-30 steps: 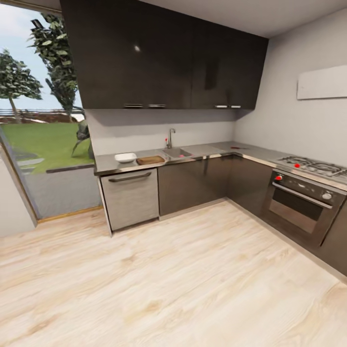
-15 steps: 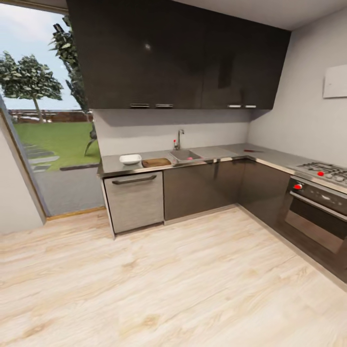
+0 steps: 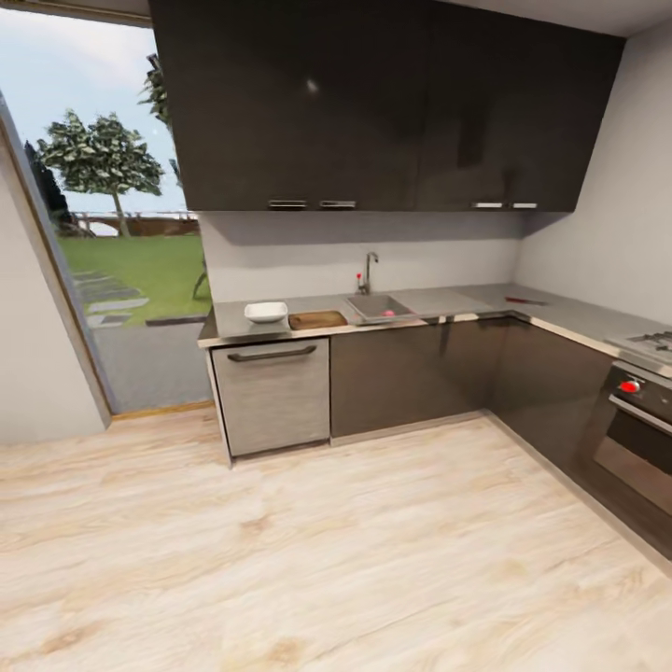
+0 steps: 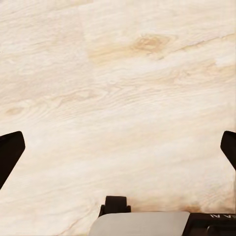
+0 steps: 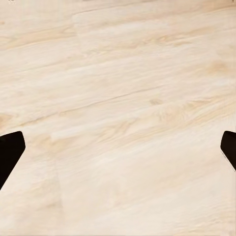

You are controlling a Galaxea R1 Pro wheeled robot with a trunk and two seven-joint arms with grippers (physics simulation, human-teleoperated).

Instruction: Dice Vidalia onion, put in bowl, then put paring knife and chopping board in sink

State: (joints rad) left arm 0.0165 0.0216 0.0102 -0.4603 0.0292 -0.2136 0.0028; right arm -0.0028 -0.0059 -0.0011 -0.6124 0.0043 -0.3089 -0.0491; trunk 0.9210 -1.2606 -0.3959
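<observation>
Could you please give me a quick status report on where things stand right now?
Both pincers open, empty, over wood floor. Onion in sink; board and bowl on countertop; knife far right. Nothing in the way.

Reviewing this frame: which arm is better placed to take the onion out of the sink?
Neither yet: both grippers, left and right, hang open over the floor. The sink is far across it.

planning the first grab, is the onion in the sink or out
In: a small pinkish spot, the onion, sits inside the sink basin.
</observation>
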